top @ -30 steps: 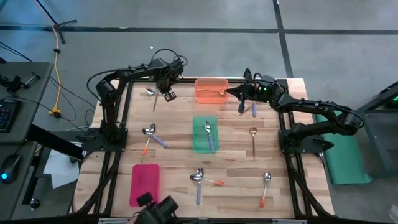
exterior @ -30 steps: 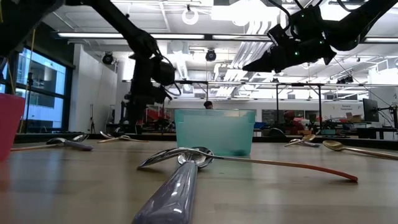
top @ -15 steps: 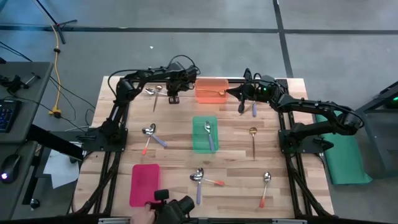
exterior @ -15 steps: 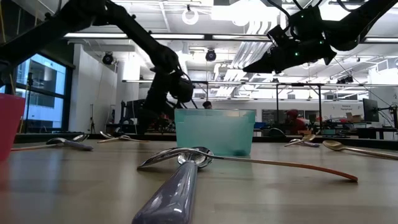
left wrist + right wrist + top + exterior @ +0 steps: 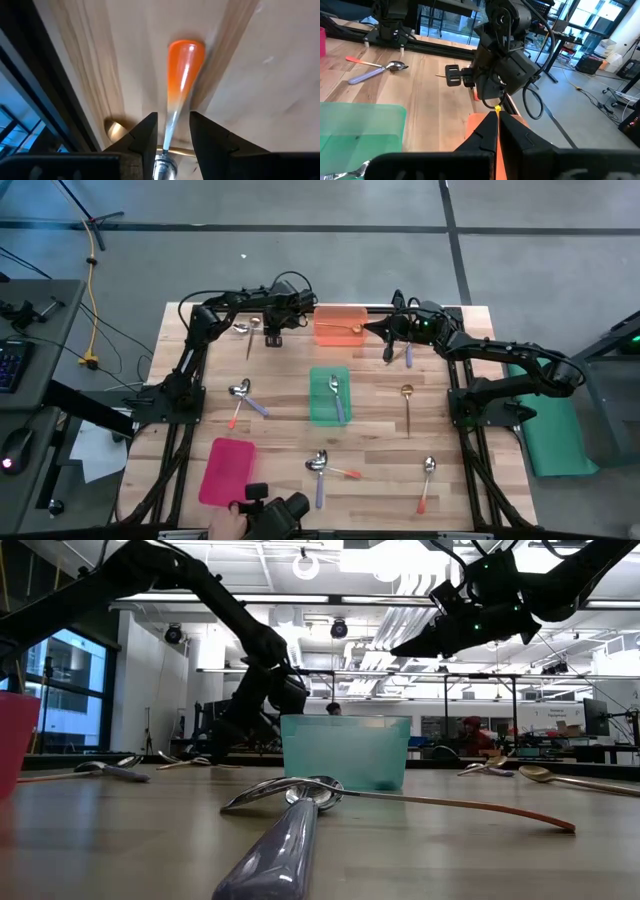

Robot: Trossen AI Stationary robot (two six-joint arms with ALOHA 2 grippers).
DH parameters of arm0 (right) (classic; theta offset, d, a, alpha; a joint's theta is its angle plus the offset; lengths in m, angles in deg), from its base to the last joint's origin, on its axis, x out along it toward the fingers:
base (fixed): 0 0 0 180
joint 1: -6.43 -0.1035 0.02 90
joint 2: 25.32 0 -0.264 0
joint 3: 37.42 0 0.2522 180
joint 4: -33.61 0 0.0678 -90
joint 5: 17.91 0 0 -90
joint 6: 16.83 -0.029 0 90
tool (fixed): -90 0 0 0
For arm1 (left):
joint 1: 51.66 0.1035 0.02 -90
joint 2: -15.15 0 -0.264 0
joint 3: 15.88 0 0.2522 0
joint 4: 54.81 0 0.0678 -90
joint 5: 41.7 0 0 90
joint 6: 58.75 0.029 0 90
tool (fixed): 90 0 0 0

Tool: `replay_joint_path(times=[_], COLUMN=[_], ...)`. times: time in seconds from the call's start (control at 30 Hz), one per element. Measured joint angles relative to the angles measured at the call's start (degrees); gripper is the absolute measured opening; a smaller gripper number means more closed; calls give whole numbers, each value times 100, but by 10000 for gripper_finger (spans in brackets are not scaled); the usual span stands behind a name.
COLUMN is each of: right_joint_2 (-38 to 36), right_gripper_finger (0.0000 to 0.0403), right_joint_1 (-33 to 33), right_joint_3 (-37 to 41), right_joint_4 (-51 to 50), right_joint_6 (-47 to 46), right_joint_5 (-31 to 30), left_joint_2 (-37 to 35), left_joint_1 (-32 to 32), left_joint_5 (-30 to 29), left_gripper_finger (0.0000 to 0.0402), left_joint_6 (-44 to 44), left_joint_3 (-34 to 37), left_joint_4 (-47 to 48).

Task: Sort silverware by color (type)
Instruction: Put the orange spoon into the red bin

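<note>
My left gripper [image 5: 272,335] hovers low over the back of the table, just left of the orange tray [image 5: 340,316]. In the left wrist view its fingers [image 5: 145,137] stand open on either side of an orange-handled spoon [image 5: 184,62]; I cannot tell whether the spoon rests on the wood. My right gripper [image 5: 375,329] hangs at the orange tray's right edge, shut and empty. A gold spoon [image 5: 350,330] lies in the orange tray. A purple spoon [image 5: 336,398] lies in the green tray [image 5: 318,408].
Loose spoons lie at the back left [image 5: 246,332], middle left [image 5: 240,392], front centre [image 5: 320,465], front right [image 5: 427,476] and right of the green tray [image 5: 407,402]; another [image 5: 408,356] is under the right arm. A person's hand [image 5: 228,522] is beside the red tray [image 5: 226,472].
My left gripper has opened and turned while coming down a little. The red tray has shifted and tilted at the front. The right arm has not moved.
</note>
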Motion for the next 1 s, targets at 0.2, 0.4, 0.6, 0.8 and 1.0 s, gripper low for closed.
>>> replay_joint_path(times=[0.2,0.4,0.6,0.8,1.0], right_joint_2=[0,0,0,0,0], right_gripper_finger=[0,0,0,0,0], right_joint_1=[0,1,0,0,0], right_joint_3=[0,0,0,0,0], right_joint_4=[0,0,-22,-20,-18], right_joint_6=[-3,-13,-16,-16,-16], right_joint_5=[0,0,0,0,0], left_joint_2=[0,0,13,20,22], left_joint_1=[12,80,118,120,120], left_joint_5=[150,172,205,200,185], left_gripper_finger=[104,104,104,103,94], left_joint_6=[6,-32,-7,-53,-145], left_joint_3=[0,0,0,0,0], left_joint_4=[-22,-35,-67,-109,-115])
